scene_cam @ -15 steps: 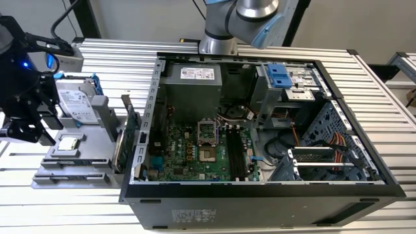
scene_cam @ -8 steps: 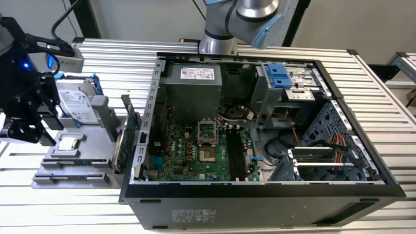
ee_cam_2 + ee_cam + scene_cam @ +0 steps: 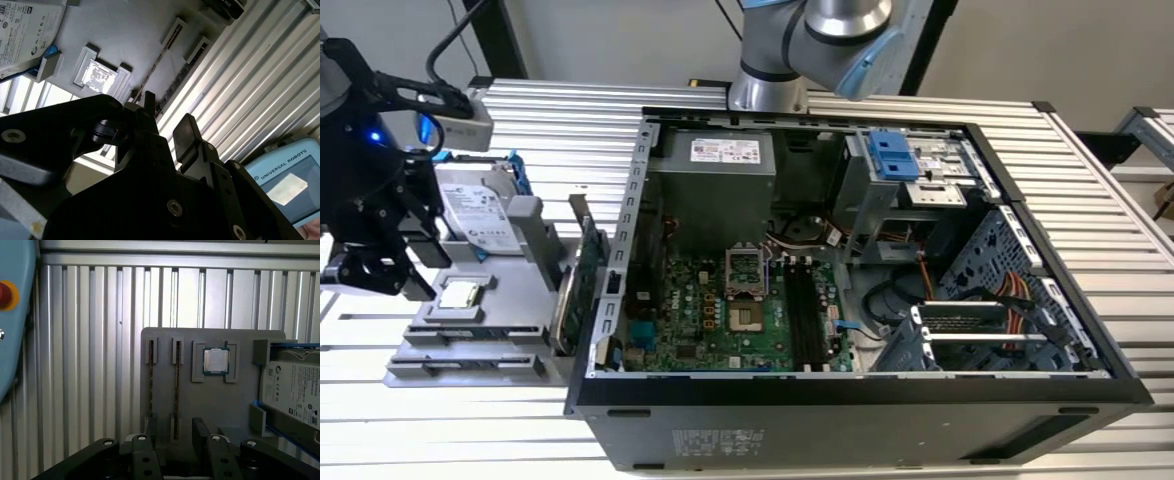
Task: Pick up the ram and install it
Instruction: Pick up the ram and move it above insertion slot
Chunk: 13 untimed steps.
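Hovering over the gray holder [image 3: 460, 365] [image 3: 220, 405] at the exterior view's left, well apart from the open computer case [image 3: 854, 420], the gripper [image 3: 380, 270] [image 3: 172, 437] [image 3: 168, 115] has its black fingers [image 3: 201, 432] spread, with nothing held. Two thin sticks stand on edge in the holder's parallel slots. In the first wrist view the ram [image 3: 177, 385] [image 3: 177, 82] is the one that runs straight into the gap between the fingers. The other stick [image 3: 151, 385] lies just beside it, in line with one finger. Neither pad touches the ram. On the ram's other side a square processor chip [image 3: 216, 361] sits in its recess, with the hard drive [image 3: 295, 390] [image 3: 474, 215] beyond it.
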Tool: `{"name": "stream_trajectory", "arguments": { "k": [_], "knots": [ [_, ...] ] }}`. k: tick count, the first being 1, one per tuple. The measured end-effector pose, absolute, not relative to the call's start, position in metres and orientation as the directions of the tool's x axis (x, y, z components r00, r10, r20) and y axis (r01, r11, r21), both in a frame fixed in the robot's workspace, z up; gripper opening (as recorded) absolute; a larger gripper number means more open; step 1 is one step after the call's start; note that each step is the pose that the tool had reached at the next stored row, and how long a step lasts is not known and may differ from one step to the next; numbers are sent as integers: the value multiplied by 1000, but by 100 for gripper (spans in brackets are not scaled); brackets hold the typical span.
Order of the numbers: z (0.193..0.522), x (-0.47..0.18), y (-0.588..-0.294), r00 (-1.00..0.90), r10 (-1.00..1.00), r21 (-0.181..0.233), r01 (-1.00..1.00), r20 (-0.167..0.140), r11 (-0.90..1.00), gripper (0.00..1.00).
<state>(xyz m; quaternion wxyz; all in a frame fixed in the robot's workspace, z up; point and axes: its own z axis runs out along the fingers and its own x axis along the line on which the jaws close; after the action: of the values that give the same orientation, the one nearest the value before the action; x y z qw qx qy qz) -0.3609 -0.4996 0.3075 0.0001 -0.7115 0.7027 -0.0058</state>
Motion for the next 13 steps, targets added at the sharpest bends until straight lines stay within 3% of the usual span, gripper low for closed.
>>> {"name": "stream_trajectory", "arguments": {
  "k": [13],
  "knots": [
    [306, -361, -500, 13, -1000, -8, -1000, 8, -13, 100]
  ]
}}
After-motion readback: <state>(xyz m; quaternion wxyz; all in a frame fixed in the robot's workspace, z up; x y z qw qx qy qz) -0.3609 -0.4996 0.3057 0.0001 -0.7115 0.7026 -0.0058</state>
